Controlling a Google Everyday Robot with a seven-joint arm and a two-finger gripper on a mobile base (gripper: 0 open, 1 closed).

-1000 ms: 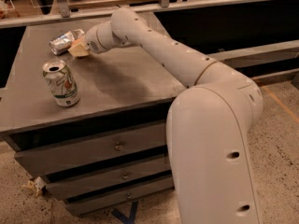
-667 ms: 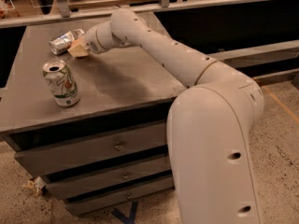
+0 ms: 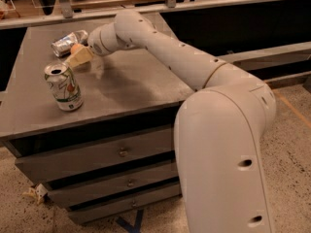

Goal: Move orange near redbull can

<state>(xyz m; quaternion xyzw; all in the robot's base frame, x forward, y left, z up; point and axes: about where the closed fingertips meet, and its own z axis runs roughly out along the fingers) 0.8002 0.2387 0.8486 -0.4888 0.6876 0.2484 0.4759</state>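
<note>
My arm (image 3: 170,52) reaches across the desk (image 3: 131,84) towards its far left corner, and my jaws sit low there, just above the top. The orange (image 3: 76,47) is at my jaws, mostly hidden behind a tan pad, and they are wide open, not clamped on it. The redbull can (image 3: 67,42) lies on its side just beyond the orange, close to the far left corner. A white can (image 3: 64,87) with green and red markings stands upright nearer the front edge, on the left, apart from my jaws.
</note>
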